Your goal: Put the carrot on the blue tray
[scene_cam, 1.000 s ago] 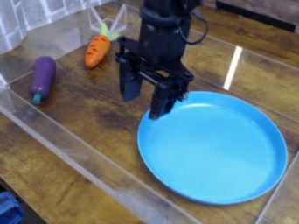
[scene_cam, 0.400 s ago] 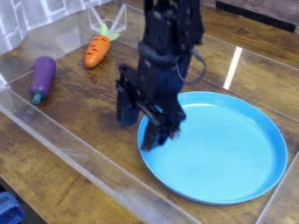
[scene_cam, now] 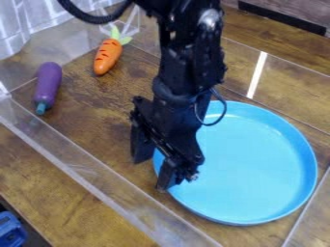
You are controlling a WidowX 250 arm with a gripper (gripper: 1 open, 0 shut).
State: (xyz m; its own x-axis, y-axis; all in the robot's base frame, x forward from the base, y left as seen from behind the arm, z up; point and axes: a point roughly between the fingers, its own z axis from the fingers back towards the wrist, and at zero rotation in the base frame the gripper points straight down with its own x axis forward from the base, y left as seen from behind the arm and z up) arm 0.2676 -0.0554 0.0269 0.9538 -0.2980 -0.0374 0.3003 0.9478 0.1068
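The carrot [scene_cam: 107,57] lies on the wooden surface [scene_cam: 96,114], near the eggplant [scene_cam: 48,87] and apart from the blue tray [scene_cam: 245,166]; the jaws [scene_cam: 161,172] are positioned at the tray's near-left edge, their clenched or released state indeterminable.

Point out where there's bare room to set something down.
The blue tray looks bare right of the hand. Wood also lies bare between the eggplant and the arm, below the carrot. It's crowded at the tray's left rim, where the hand hangs.
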